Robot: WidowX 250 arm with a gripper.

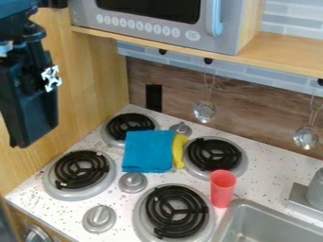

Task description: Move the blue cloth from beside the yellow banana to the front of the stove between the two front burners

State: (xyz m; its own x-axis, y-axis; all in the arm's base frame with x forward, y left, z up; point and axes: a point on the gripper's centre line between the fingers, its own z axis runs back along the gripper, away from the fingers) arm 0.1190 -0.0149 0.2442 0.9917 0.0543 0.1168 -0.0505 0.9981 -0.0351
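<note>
I see my arm (28, 71) cut off by the left edge, the microwave (135, 23) by the top, the faucet (317, 192) by the right and the sink (251, 203) by the bottom, while the blue cloth (148, 151) hides part of a back burner (128, 123).

Blue cloth (146, 152); yellow banana (179, 150); translucent red cup (222, 190). White countertop (38, 202) with dark speckles; black burner coils (176, 211) in grey drip pans (52, 185). Brown wood-grain backsplash (252, 108).

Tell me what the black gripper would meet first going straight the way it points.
Pointing down, the gripper would probably meet the countertop first, near the leftmost burner, though its depth is unclear here.
</note>
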